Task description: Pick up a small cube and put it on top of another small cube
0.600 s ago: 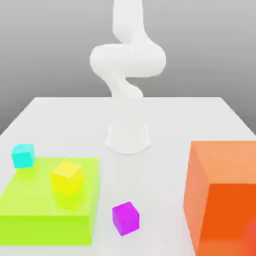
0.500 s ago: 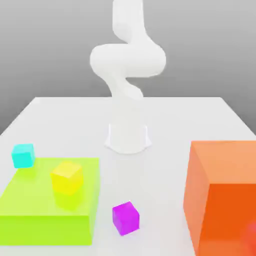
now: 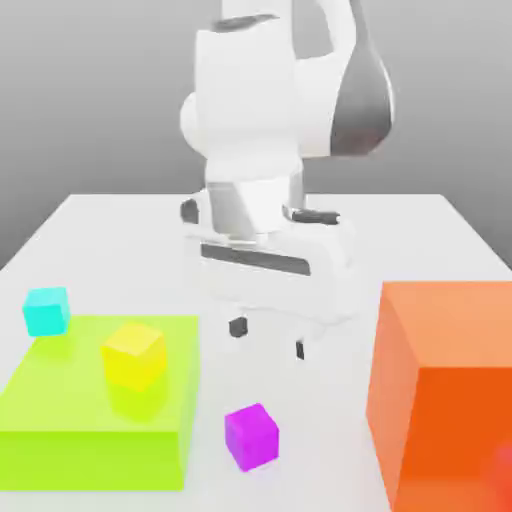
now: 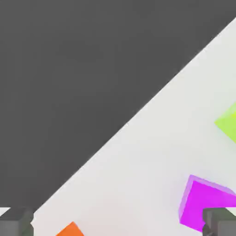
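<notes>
The small magenta cube [image 3: 250, 436] rests on the white table [image 3: 120, 240] near its front edge, just to the exterior view's right of the lime-green slab [image 3: 90, 420]. The small yellow cube [image 3: 133, 353] stands on that slab. My gripper [image 3: 268, 338] hangs above the table behind the magenta cube, open, with nothing between its dark fingertips [image 3: 237, 327]. In the hand view the magenta cube [image 4: 203, 203] lies close to one fingertip [image 4: 220, 223], off to one side of my gripper [image 4: 118, 226].
A small cyan cube [image 3: 46, 310] sits behind the slab at the exterior view's left. A large orange block [image 3: 445, 390] stands tall on the exterior view's right. Corners of the slab [image 4: 228, 122] and the orange block [image 4: 71, 229] show in the hand view.
The arm has swung forward and down from its upright pose, bringing the hand over the table behind the magenta cube. None of the cubes has moved.
</notes>
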Controlling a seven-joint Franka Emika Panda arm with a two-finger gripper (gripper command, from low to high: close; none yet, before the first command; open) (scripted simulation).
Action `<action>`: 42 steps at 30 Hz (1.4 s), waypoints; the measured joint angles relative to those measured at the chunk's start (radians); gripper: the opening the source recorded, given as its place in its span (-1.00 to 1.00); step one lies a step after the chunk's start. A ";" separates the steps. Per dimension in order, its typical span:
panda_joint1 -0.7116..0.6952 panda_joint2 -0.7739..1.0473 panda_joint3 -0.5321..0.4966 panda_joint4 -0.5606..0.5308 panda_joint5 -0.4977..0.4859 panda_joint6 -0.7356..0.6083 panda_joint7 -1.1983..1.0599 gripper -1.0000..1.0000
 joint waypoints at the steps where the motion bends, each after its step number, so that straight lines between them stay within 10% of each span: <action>1: -0.005 0.034 0.001 -0.017 -0.029 0.023 0.063 0.00; 11: 0.029 0.350 -0.065 -0.036 -0.183 0.266 0.313 0.00; 12: 0.029 0.368 -0.064 -0.033 -0.180 0.279 0.311 -1.00; 26: 0.025 0.165 -0.059 -0.069 -0.169 0.116 0.300 -1.00; 33: -0.053 -0.017 -0.110 -0.047 -0.078 -0.102 -0.086 -1.00; 42: -0.149 -0.270 -0.230 -0.011 -0.209 -0.379 -0.463 -1.00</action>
